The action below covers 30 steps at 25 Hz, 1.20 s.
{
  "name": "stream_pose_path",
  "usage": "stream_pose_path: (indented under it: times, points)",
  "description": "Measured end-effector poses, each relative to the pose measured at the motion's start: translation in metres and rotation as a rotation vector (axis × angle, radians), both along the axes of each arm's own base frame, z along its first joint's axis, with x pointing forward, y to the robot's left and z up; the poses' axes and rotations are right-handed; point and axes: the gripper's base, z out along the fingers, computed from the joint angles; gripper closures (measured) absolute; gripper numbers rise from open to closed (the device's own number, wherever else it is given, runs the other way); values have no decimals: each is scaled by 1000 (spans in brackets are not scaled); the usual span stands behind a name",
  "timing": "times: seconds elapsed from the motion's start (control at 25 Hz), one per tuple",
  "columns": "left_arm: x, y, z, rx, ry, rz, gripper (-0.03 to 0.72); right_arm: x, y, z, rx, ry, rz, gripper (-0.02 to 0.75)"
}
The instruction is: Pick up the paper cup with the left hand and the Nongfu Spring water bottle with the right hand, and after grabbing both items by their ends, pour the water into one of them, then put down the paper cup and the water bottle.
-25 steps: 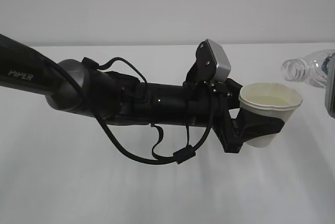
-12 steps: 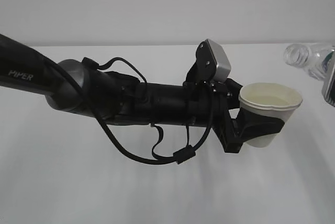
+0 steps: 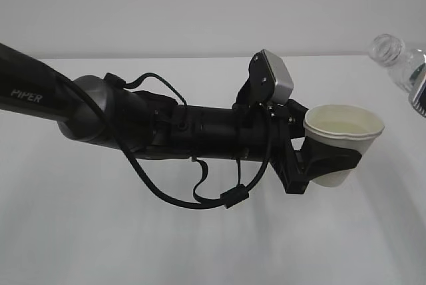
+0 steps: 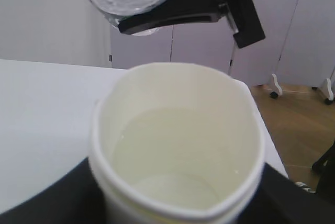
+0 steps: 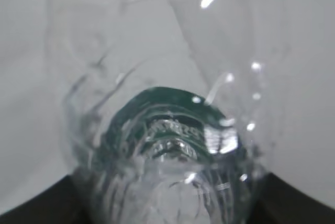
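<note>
- Table (image 3: 200,245): white, fills most of the scene, pale wall behind it.
- Left arm (image 3: 133,122): black, "PIPER" on it, reaches in from the left across the middle, loose cables hanging under it, grey camera box (image 3: 276,75) on top near the wrist.
- Left gripper (image 3: 329,162): clamped on the cup's lower body, one jaw on each side; cup held off the table.
- Right gripper (image 4: 193,7): pinching the bottle's body. Only its black jaws show, top of the left wrist view.
- Bottle (image 3: 399,62): clear, no cap, far right edge, above and right of the cup, apart from it, neck pointing up-left.
- Cup (image 3: 343,142): white paper, upright, right of centre, rim slightly squashed.
- Water (image 4: 180,156): clear, well up in the cup.
</note>
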Motion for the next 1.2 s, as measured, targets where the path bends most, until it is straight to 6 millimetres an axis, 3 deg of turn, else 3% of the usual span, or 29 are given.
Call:
stream_pose_path:
  times: [1.2]
  points:
    - [3, 2, -2, 17, 0, 20, 258, 0, 5, -1, 567, -18, -223, 332]
